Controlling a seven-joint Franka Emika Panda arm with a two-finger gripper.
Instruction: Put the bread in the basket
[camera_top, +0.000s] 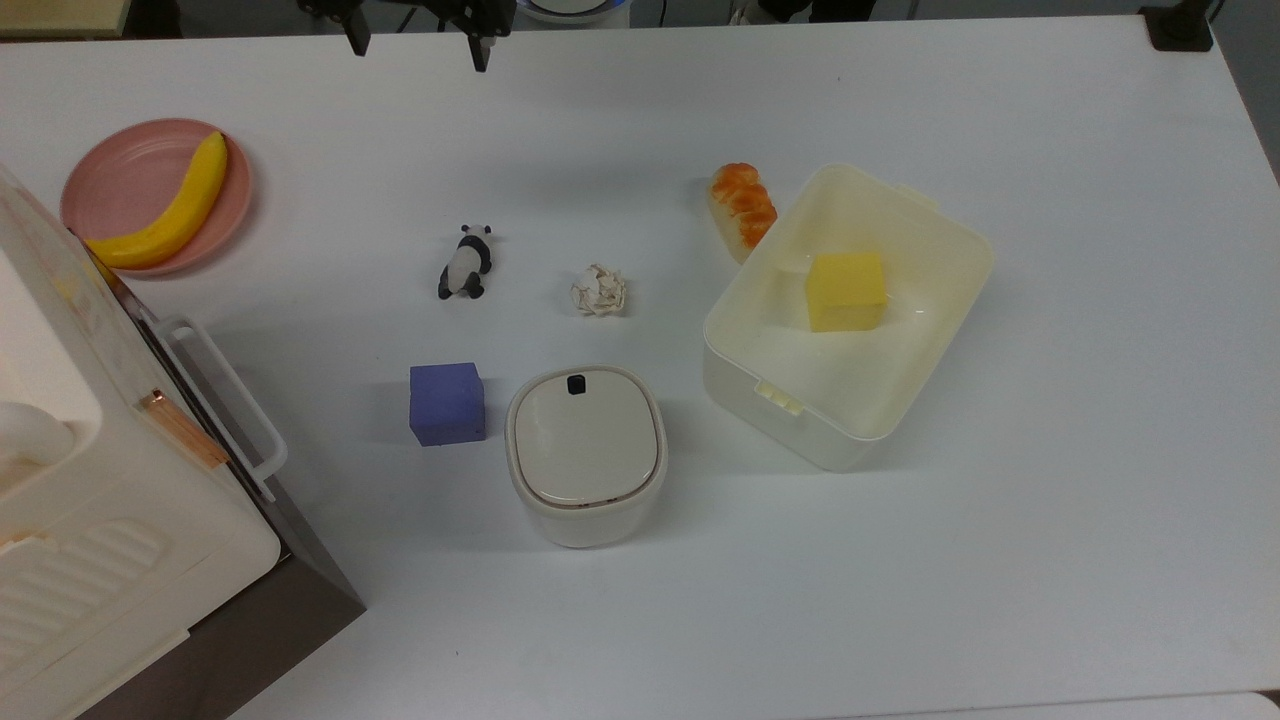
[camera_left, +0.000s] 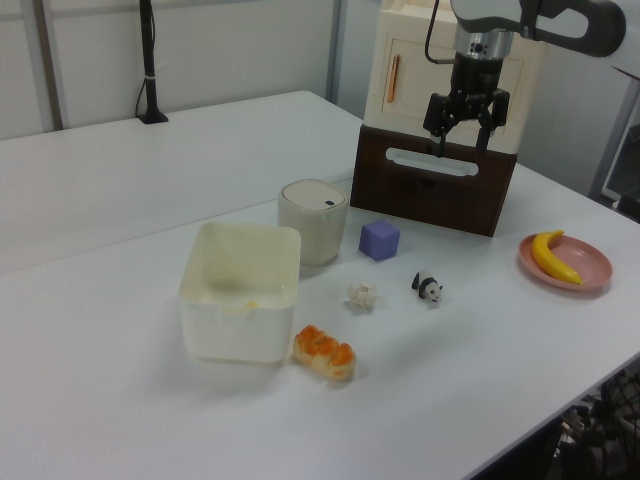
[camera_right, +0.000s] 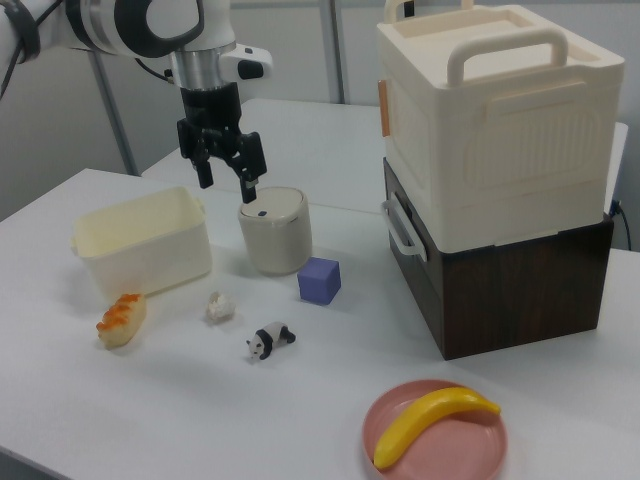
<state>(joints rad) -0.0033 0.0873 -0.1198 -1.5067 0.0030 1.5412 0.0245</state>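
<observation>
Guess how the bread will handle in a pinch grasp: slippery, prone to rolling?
The bread has a glossy ridged crust, so the gripper pads may slip along it. It lies on a long flat side against the basket wall, so rolling looks unlikely. It is probably light for its size.
</observation>
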